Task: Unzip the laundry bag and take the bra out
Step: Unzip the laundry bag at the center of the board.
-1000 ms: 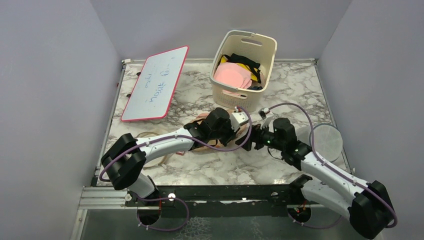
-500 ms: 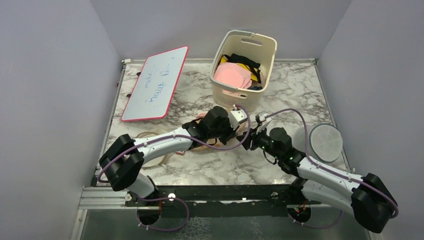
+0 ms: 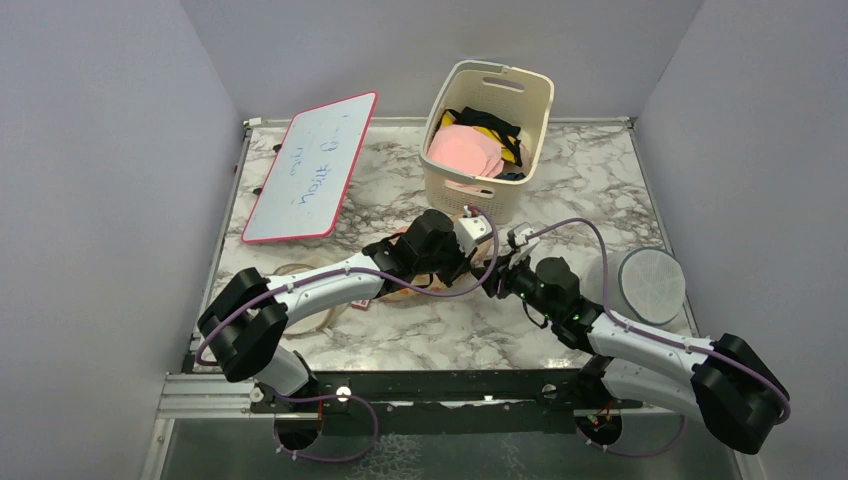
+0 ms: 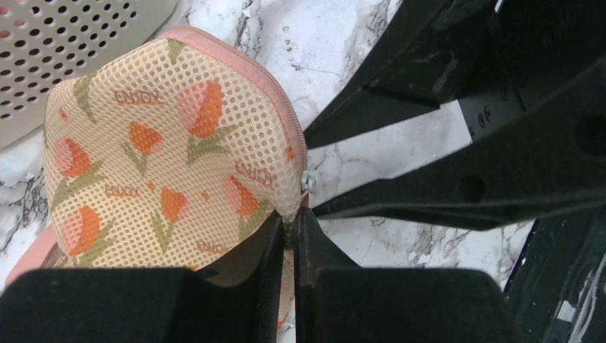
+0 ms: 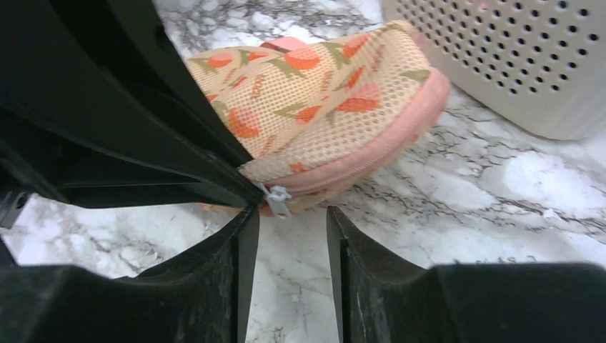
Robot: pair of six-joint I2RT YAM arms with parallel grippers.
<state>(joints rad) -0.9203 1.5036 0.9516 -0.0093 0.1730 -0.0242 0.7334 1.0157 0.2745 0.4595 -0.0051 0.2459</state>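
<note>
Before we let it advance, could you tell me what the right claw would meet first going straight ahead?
Most likely the small metal zip pull on the pink edge of the laundry bag, just ahead of the open right claw. The left claw, pinching the bag, sits close beside that line, though depth is unclear.

Matt open-mesh cloth laundry bag [image 4: 164, 143], glossy smooth marble-look table [image 5: 464, 186], matt perforated plastic basket [image 5: 529, 64].

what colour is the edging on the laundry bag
Pink edging on the laundry bag; clearest in the right wrist view.
</note>
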